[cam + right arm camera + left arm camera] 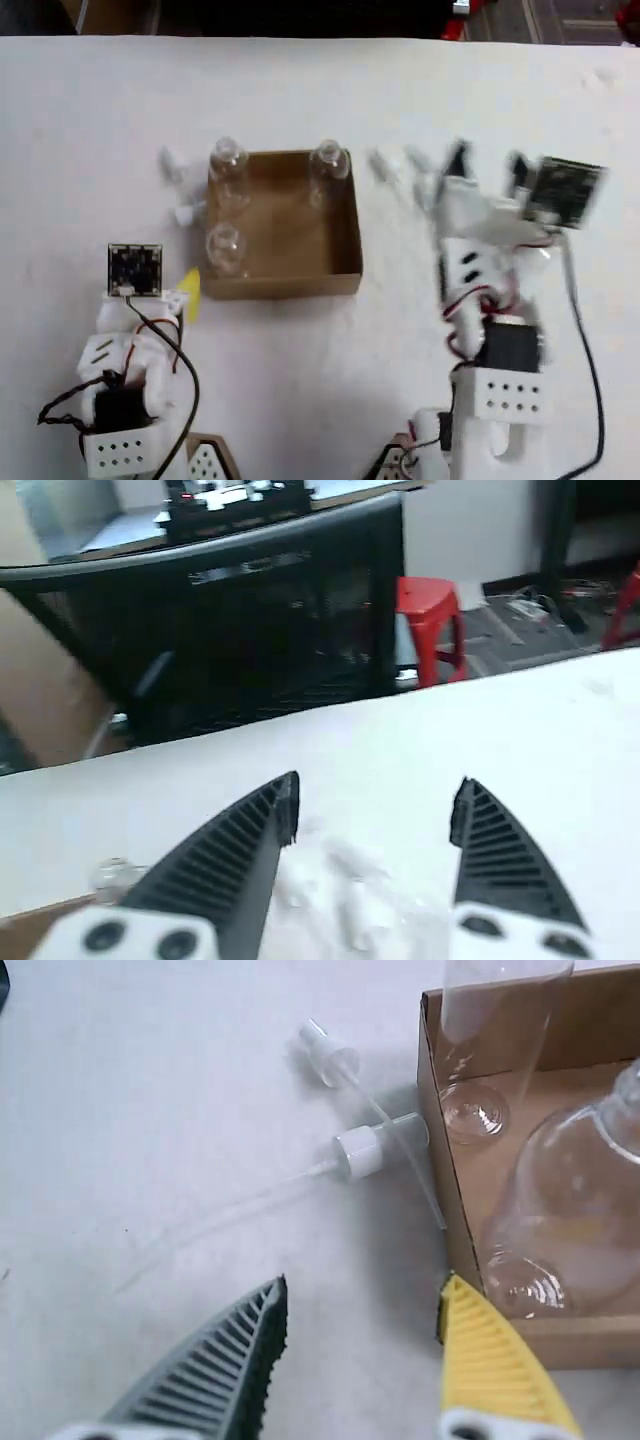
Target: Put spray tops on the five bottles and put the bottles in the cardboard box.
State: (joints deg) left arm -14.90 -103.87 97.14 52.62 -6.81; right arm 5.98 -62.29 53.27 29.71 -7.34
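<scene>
Left gripper (365, 1285) hangs low over the white table (300, 90) with its grey and yellow fingers spread apart and nothing between them, the yellow finger close to the near left corner of the cardboard box (285, 283). Three clear bottles stand upright inside the box: the far-left bottle (228, 160) and the far-right bottle (328, 160) in its far corners, and the near-left bottle (222, 245) in the near left corner. Whether any of them carries a top cannot be told. On the table just left of the box lie two loose spray tops with thin dip tubes, the nearer spray top (362, 1150) almost against the box wall and the farther spray top (328, 1052) beyond it. Right of the box lie three small white pieces (400, 162) that look like more tops. The right gripper (378, 785) is raised over the table by those pieces, its black fingers wide apart and empty.
</scene>
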